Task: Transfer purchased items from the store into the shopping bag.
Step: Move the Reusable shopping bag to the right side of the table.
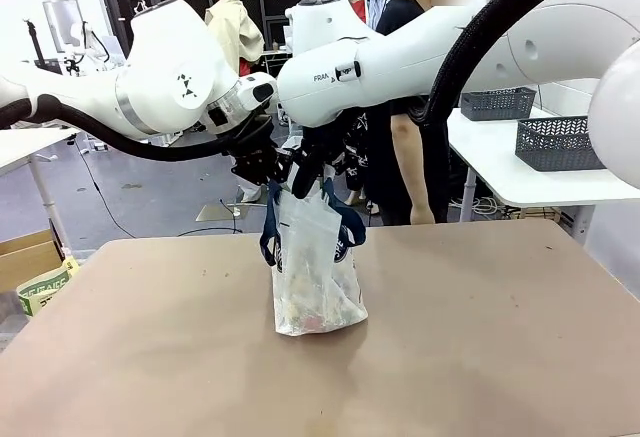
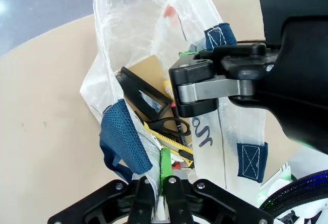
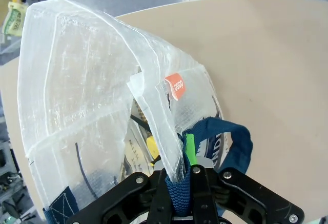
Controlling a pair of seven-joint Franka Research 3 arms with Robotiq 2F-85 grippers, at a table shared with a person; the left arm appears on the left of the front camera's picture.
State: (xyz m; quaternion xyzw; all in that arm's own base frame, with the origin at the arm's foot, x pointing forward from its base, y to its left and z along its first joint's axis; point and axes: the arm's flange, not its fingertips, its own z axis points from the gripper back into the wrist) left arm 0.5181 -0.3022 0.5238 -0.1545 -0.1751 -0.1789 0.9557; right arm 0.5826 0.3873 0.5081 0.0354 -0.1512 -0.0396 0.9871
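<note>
Left gripper [image 1: 262, 169] is pinched shut on the thin rim of the shopping bag [image 1: 315, 277]. The right gripper [image 1: 306, 172] is clamped on a navy woven strap handle [image 3: 233, 142] together with the film edge. The bag is crinkly, translucent whitish plastic with stitched seams and a small orange tab [image 3: 175, 86]. It stands upright mid-table, its mouth held apart. The purchased items [image 2: 164, 126] lie jumbled inside: flat brown card, black loops, a yellow strip. Through the film they blur together. The tan table [image 1: 480, 337] looks matte. A person [image 1: 400, 107] stands beyond it, half hidden by the arms.
</note>
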